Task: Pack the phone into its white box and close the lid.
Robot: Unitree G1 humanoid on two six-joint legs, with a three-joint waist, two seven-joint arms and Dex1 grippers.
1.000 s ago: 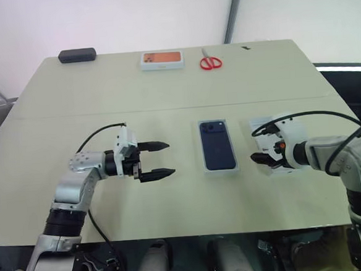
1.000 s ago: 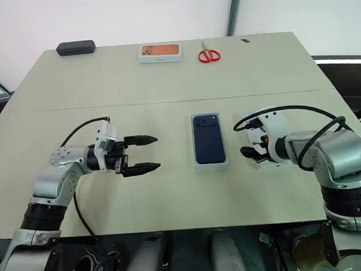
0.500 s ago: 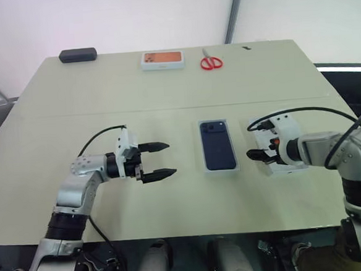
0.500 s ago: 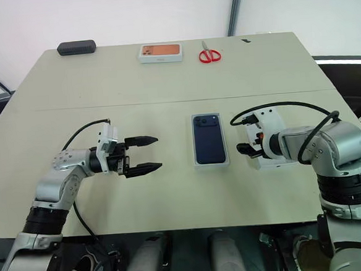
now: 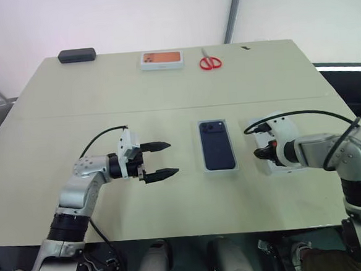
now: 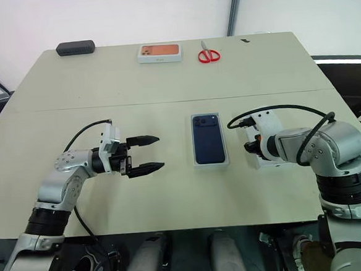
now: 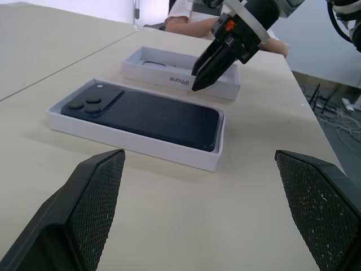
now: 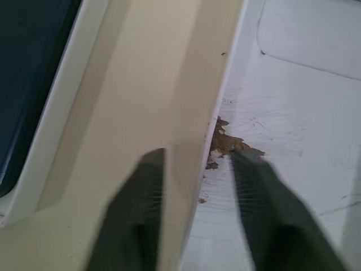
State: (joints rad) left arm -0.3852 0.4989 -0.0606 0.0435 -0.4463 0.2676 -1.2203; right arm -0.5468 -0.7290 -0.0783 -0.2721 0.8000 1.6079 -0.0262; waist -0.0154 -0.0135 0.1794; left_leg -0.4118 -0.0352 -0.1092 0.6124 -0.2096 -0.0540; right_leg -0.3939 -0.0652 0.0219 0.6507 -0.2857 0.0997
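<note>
The phone (image 5: pixel 218 145) lay back-up inside the white box (image 7: pixel 135 144), a little right of the surface's (image 5: pixel 165 99) middle and nearer the near edge. Just beside it toward the right edge, apart from it, sat the lid (image 7: pixel 177 81), hollow side up. The right gripper (image 7: pixel 196 86) pointed down at the lid's wall nearest the box, one finger inside and one outside, closing on that wall. The left gripper (image 5: pixel 172 158) hovered level left of the box, jaws spread wide and holding nothing. Along the far edge lay red scissors (image 5: pixel 211 62), an orange-pictured box (image 5: pixel 161 60) and a dark case (image 5: pixel 77 55).
</note>
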